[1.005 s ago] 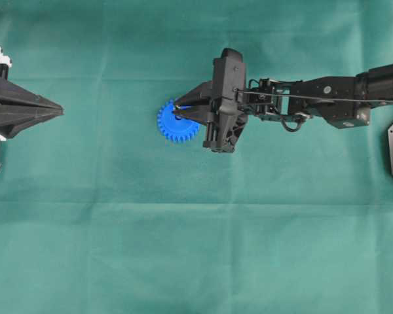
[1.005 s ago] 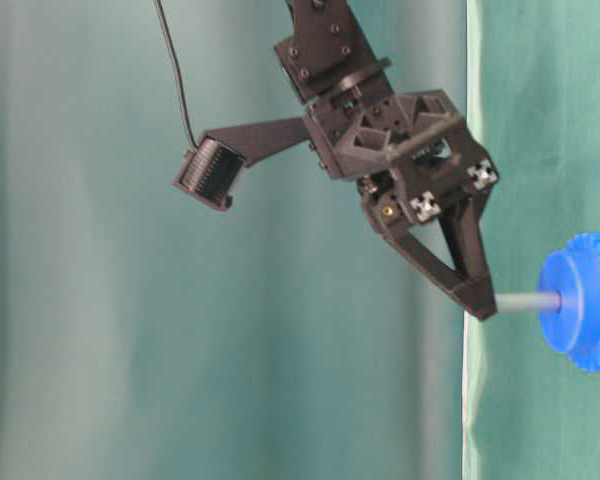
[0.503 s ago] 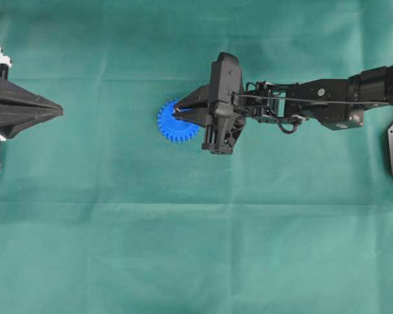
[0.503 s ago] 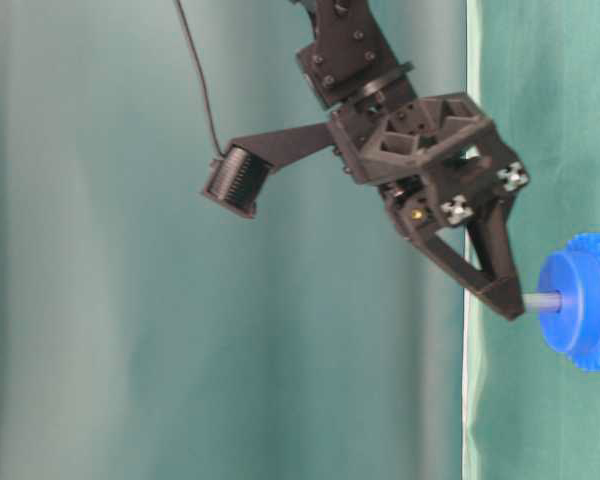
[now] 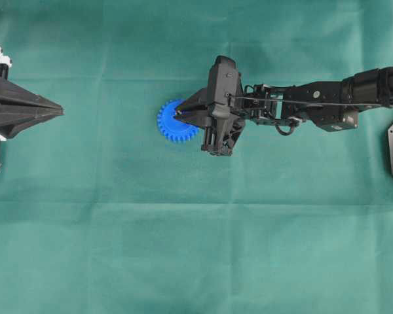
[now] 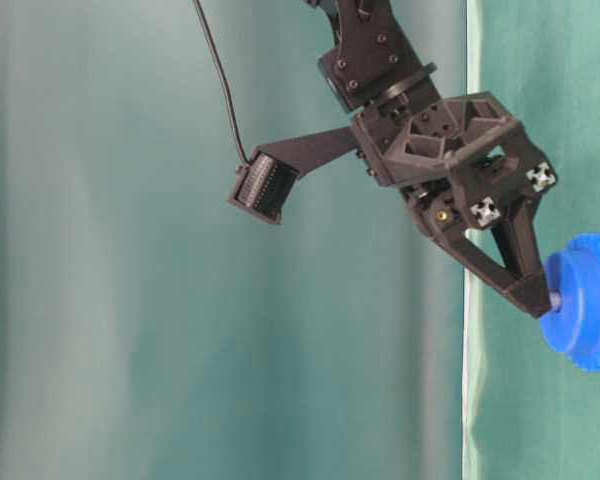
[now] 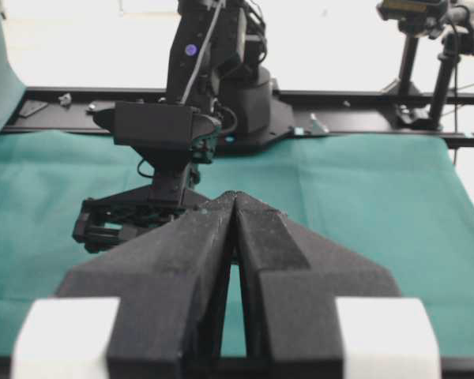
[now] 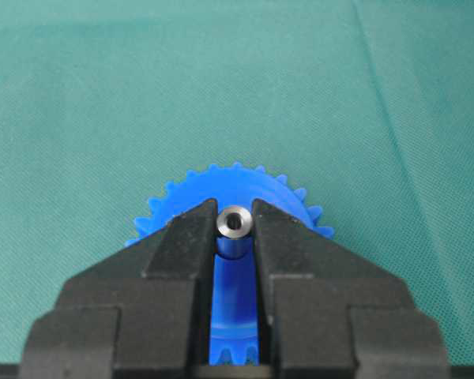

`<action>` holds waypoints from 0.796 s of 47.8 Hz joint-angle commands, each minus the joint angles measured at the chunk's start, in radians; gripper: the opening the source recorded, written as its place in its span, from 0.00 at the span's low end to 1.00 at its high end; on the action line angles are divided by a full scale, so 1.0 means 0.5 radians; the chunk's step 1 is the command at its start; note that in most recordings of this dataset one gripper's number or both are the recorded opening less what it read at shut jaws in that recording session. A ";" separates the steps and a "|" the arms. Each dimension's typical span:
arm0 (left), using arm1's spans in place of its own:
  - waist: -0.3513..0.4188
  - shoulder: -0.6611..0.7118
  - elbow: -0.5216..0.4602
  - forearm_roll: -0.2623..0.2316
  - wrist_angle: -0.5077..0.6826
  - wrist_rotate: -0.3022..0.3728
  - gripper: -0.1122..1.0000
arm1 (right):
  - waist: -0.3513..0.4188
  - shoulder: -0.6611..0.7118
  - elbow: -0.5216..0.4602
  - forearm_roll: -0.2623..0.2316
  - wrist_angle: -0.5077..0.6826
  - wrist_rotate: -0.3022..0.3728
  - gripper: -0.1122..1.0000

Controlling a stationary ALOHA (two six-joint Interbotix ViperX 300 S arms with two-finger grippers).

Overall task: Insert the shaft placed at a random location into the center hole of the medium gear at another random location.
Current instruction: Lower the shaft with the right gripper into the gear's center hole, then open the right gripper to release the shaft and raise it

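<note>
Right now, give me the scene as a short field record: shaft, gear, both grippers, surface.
shaft: upright, pinched near its top, mostly sunk in the gear's hub, only a short stub shows
gear: blue, flat on the cloth, hub up
right gripper: shut on the shaft, tips almost at the hub
left gripper: shut, holding nothing, at the left edge, away from the gear
surface: green cloth

Overhead straight down, table-level sideways and close, wrist views along each tool; all sharing the green cloth
</note>
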 commanded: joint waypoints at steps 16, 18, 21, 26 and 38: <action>0.000 0.015 -0.043 0.003 -0.009 0.000 0.10 | 0.003 -0.003 -0.052 0.003 -0.031 0.000 0.22; -0.003 0.015 -0.040 0.006 -0.009 0.000 0.10 | 0.003 -0.003 -0.052 0.006 -0.031 0.003 0.22; -0.003 0.015 -0.043 0.003 -0.009 0.000 0.10 | 0.000 -0.003 -0.052 0.006 -0.028 0.003 0.22; -0.003 0.015 -0.043 0.003 -0.009 0.000 0.10 | 0.000 -0.003 -0.052 0.006 -0.028 0.003 0.23; -0.003 0.012 -0.043 0.003 0.009 0.000 0.10 | 0.000 -0.006 -0.055 0.006 -0.034 0.003 0.73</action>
